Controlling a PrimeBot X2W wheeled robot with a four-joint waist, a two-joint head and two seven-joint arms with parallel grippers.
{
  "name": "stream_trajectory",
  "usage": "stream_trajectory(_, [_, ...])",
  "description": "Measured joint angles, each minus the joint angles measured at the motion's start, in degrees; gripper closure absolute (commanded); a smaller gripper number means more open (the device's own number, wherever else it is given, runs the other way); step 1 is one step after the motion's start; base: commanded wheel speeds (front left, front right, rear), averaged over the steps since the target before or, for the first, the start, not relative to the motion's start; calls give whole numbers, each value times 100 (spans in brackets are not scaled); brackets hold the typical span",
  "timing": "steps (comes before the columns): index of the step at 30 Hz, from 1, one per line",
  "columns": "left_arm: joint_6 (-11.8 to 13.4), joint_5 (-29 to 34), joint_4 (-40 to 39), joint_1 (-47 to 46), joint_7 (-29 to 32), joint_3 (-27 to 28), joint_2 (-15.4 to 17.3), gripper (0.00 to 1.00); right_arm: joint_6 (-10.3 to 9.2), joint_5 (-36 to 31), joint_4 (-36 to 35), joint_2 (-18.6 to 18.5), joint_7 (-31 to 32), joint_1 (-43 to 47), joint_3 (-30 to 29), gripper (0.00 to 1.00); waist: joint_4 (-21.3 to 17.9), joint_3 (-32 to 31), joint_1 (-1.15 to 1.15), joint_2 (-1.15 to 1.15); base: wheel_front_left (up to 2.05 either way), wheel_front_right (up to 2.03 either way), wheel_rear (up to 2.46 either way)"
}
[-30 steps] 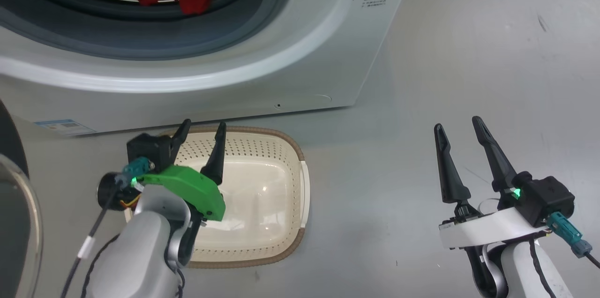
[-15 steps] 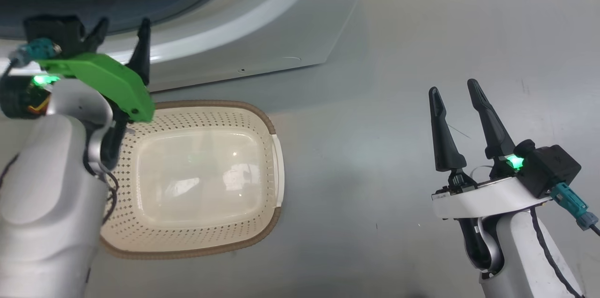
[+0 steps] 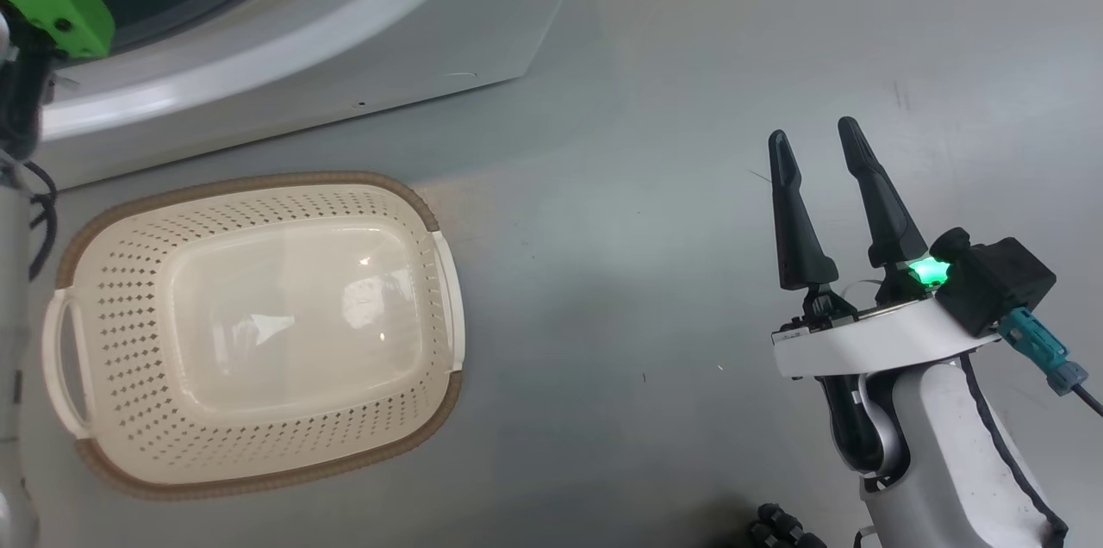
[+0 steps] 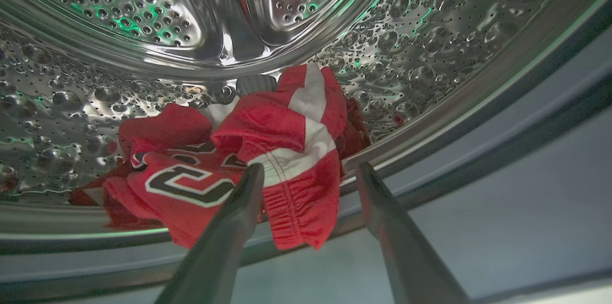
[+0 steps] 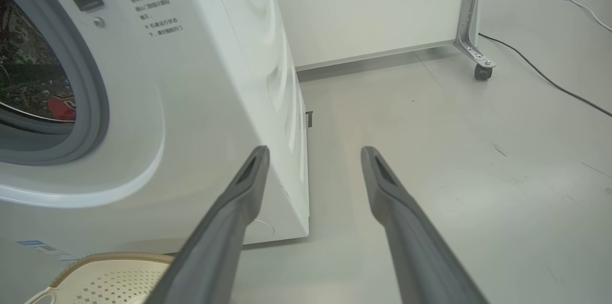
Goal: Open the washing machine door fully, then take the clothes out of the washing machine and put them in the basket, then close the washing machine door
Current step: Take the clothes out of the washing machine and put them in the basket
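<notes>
Up from over the basket (image 3: 258, 179) comes our left pincer (image 4: 310, 166); fingers apart, it now points at the clothes (image 4: 282, 127) lying low-centre in the drum (image 4: 430, 31) of the washing machine (image 3: 388, 57). We judge grasping comes next. Our right pincer (image 3: 813, 128) hangs apart, lower right.

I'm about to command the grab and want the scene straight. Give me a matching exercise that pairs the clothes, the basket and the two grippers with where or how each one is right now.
Things:
1. the clothes
2. the basket
3. left gripper
4. right gripper

Places or states:
A. open, over bare floor
B. empty, on the floor beside the washing machine
C. open, aimed into the drum
D. heaped in the drum

Pairs: 1-D, 2-B, 3-C, 4-A.
</notes>
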Motion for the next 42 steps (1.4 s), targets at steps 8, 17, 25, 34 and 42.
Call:
stream_trajectory(8, [9, 0, 194, -411, 238, 107, 147, 0, -9, 215, 47, 2, 0, -168, 120, 0, -250, 181, 0, 0, 0, 0, 0])
stream_trajectory(17, [44, 33, 636, -566, 567, 103, 292, 0, -57, 281, 124, 2, -1, -242, 133, 0, -457, 349, 0, 0, 0, 0, 0])
stream_trajectory(25, [112, 43, 905, -609, 877, 103, 378, 0, -58, 330, 153, 3, 0, -318, 111, 0, -482, 368, -1, 0, 0, 0, 0])
stream_trajectory(34, [142, -48, 1063, -710, 1038, 134, 390, 45, -59, 349, 154, 3, -1, -374, 111, 0, -482, 398, 0, 0, 0, 0, 0])
stream_trajectory(42, [77, -111, 1085, -752, 1076, 144, 354, 100, -59, 430, 170, 3, -1, -423, 100, 0, -490, 420, -1, 0, 0, 0, 0])
